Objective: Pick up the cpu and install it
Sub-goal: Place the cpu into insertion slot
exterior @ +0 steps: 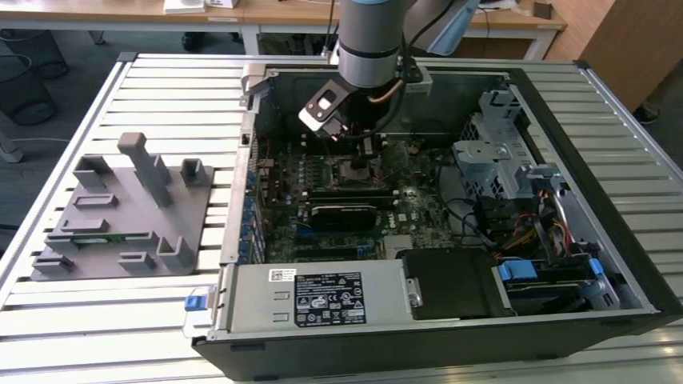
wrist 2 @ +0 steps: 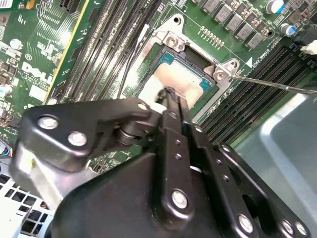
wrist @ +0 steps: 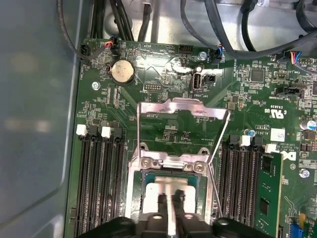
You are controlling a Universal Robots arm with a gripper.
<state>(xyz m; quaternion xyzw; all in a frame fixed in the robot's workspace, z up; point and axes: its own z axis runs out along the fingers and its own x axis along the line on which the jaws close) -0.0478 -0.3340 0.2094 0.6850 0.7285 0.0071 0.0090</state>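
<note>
The cpu (wrist: 153, 191), a pale shiny square, lies flat inside the open socket on the green motherboard (wrist: 163, 131); the second wrist view also has the cpu (wrist 2: 185, 82) in its frame. My gripper (wrist: 170, 198) hangs straight over its middle, the two dark fingertips (wrist: 162, 199) almost together and nothing held between them. In the exterior view the gripper (exterior: 361, 166) reaches down into the computer case at the socket. From the second wrist view, the gripper (wrist 2: 167, 93) has its tips right at the chip's surface; whether they touch it I cannot tell.
The socket's metal load plate (wrist: 178, 106) stands flipped open, and its thin lever (wrist: 218, 144) is raised beside it. Memory slots flank the socket, with a green memory stick (wrist: 267, 193) in one. A grey fixture (exterior: 128, 208) sits on the exterior view's left; a drive cage (exterior: 491, 152) is on its right.
</note>
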